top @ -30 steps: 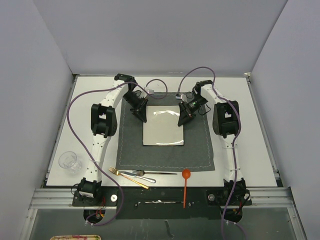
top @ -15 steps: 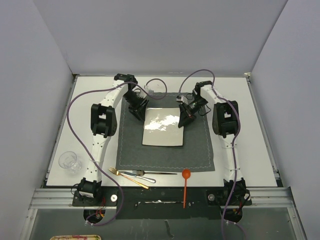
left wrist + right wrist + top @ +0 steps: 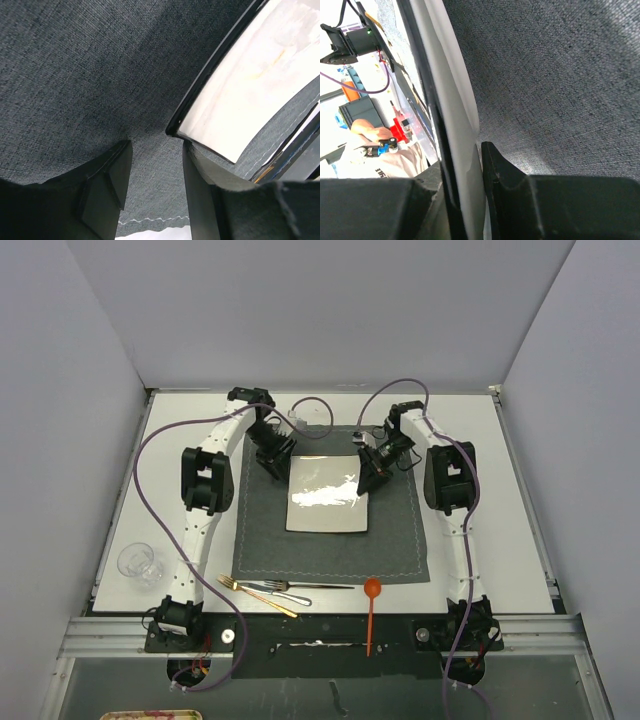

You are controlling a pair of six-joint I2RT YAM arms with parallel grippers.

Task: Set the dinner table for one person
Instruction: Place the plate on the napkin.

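Plate handling is the step in hand, as we read it. The large, flat, white rectangular desk (image 3: 510, 540) fills the middle of the top view beneath everything else. It carries a dark grey stitched cloth placemat (image 3: 400, 540) at its centre, and a square off-white plate (image 3: 325, 502) lies on that placemat.

The right end effector (image 3: 362, 482) is clamped on the plate's far right rim; in the right wrist view the rim runs between its 2 fingers. The left end effector (image 3: 155, 150) is spread apart just over the cloth. The plate's far left corner sits at its mouth, touching neither finger as far as we can tell.

At the desk's near edge lie a gold fork (image 3: 255, 595), a silver fork (image 3: 285, 587) and an orange-red spoon (image 3: 371, 612). A clear glass (image 3: 138, 563) stands well apart at the near left.

We see 3 risks:
- With only 1 thin pinch on the rim, the smooth plate could pivot or slide out if raised or pushed.
- The spread left fingers could knock the corner and skew the plate.
- Dragging rather than lifting could bunch the cloth.
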